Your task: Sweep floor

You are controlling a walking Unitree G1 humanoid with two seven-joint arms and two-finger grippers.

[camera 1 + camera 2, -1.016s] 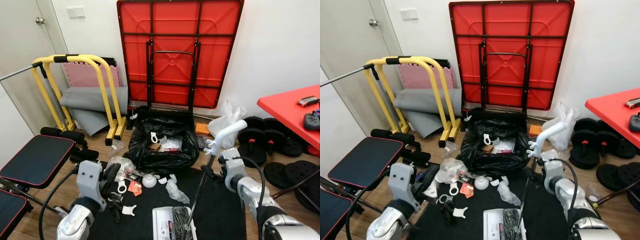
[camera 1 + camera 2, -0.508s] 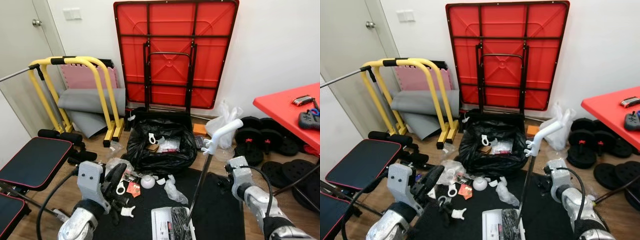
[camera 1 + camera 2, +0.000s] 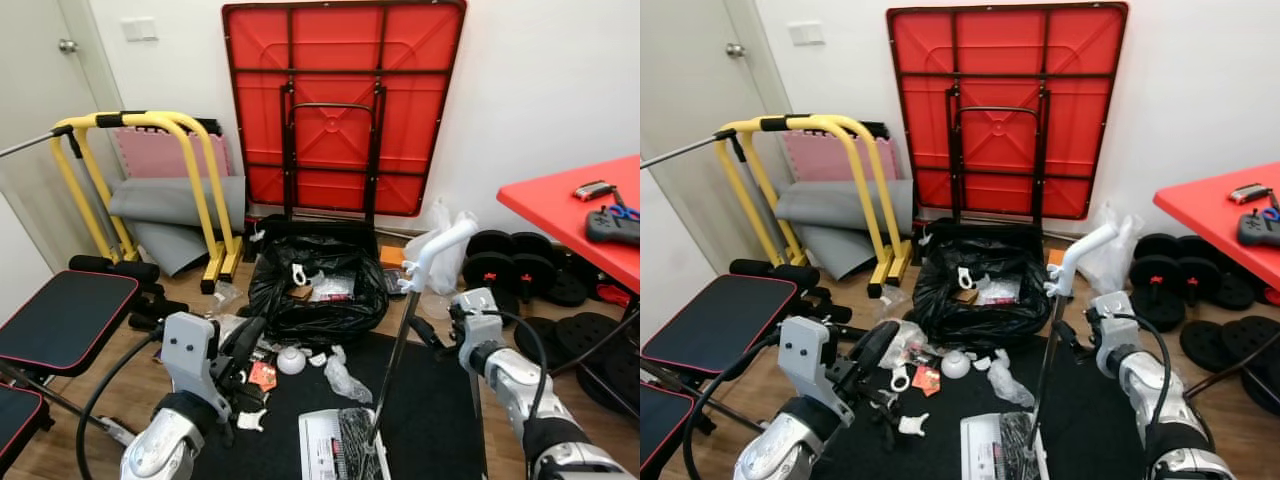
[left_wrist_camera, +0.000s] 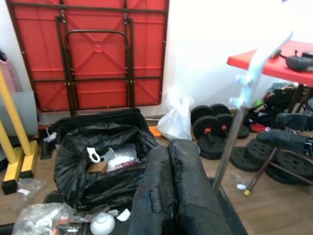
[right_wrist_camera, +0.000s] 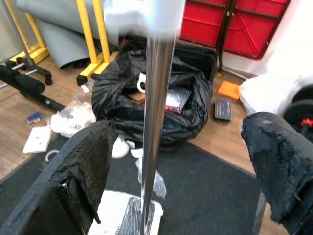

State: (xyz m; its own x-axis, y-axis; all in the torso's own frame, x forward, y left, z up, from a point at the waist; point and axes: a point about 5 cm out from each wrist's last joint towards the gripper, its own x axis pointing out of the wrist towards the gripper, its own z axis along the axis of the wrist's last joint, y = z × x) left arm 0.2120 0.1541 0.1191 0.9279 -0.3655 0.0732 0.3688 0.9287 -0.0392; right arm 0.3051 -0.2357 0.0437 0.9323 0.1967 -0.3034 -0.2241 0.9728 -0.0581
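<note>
A broom's metal pole [image 3: 395,350] with a white handle [image 3: 437,250] stands upright on a white dustpan [image 3: 322,452] at the front of a black mat [image 3: 430,420]. My right gripper [image 3: 428,338] is open just right of the pole; in the right wrist view the pole [image 5: 154,122] runs between the spread fingers [image 5: 88,171] without touching them. My left gripper [image 3: 245,342] is shut and holds nothing, hovering over litter: a white ball [image 3: 290,360], crumpled plastic [image 3: 340,378] and a red packet [image 3: 262,375]. A black rubbish bag [image 3: 310,300] lies open behind the litter.
A folded red table [image 3: 340,100] leans on the back wall. A yellow frame [image 3: 150,170] and a black bench [image 3: 60,315] stand at the left. Weight plates [image 3: 520,270], a white plastic bag [image 3: 450,225] and a red table [image 3: 585,205] crowd the right.
The view has shifted a little. My right gripper drew back from the pole, then came up beside it again. The left gripper has risen slightly over the litter.
</note>
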